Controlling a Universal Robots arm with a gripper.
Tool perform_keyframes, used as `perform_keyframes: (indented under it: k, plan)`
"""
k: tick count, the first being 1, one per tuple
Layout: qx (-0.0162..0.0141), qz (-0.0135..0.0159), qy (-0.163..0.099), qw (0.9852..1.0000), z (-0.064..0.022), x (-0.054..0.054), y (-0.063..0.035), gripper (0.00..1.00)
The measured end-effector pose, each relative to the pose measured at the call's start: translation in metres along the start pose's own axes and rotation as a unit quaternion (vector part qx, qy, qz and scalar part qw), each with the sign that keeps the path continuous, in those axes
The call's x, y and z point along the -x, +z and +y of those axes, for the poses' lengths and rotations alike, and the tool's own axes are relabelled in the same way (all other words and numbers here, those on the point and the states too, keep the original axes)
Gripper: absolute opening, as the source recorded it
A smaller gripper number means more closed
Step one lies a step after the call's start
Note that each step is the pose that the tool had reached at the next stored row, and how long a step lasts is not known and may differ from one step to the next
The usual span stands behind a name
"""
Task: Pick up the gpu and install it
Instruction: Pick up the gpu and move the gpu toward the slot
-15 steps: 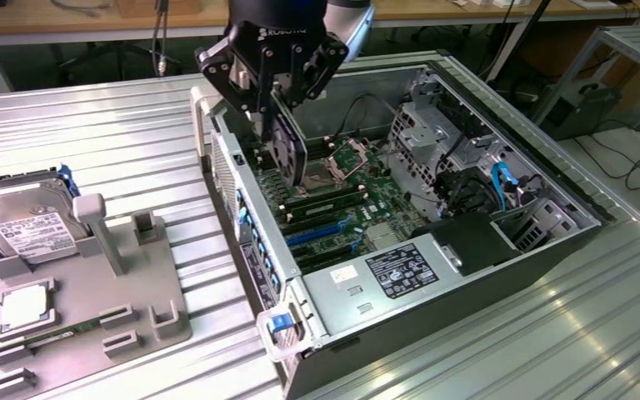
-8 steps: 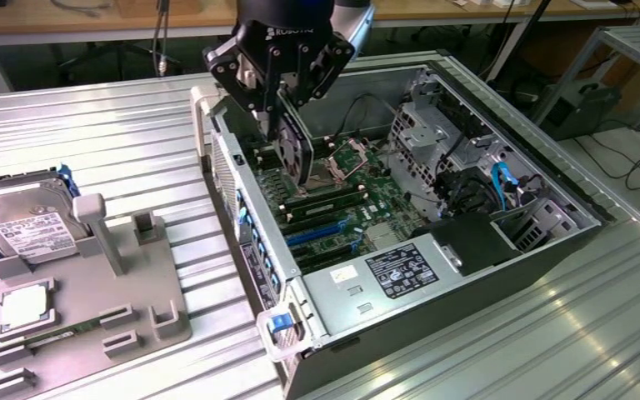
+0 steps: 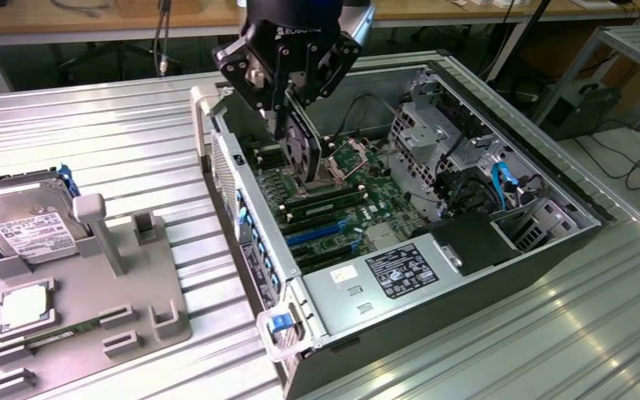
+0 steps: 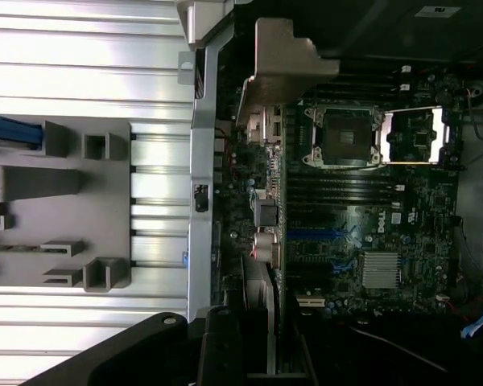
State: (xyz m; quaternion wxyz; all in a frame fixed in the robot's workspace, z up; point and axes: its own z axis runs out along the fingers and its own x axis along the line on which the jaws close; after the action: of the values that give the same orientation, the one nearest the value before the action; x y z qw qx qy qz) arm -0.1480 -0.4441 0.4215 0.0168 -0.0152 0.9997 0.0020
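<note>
Leftmost in the exterior view, a grey holder tray lies on the table. In its pockets are a silver hard drive with a white label and, nearer the camera, a square processor chip. An upright grey post rises from the tray beside the drive.

Next comes the open computer case, lying on its side with the motherboard facing up. Above it, the gripper has its fingers pinched part-way closed on the top edge of the gpu. The card hangs upright and edge-on over the board, just above the memory sticks and beside the open processor socket; whether it touches the board I cannot tell. Further to the exterior view's right, the case holds a metal drive cage, blue cables and a silver box with a black label.

Everything rests on a ribbed metal table. Behind it run wooden benches, and loose cables lie on the floor at the exterior view's right.
</note>
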Motion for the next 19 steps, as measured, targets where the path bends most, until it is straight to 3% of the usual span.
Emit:
perform_keyframes:
  k: [19]
  plan:
    - [0.0,0.0,0.0,1.0,-0.0009,0.036,0.0014,0.28]
